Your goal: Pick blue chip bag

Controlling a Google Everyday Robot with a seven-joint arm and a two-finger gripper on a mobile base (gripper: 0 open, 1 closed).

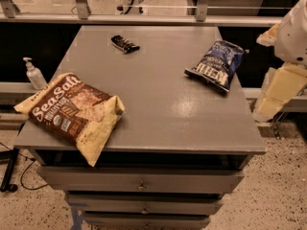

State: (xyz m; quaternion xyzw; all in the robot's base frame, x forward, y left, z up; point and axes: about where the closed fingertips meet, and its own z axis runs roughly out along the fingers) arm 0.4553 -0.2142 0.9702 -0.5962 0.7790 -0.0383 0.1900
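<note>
Rightward, crinkled navy blue chip bag (215, 64), white lettering; tool (279, 91) beyond table (158, 97) edge, open and empty.

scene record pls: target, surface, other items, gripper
surface: gray table with drawers
target: blue chip bag, flat on the table, near its right edge
others: tan Sea Salt bag overhanging front-left corner; small black object at rear; pump bottle on ledge left of table
arm: gripper beyond the table's right edge, apart from the blue chip bag
</note>
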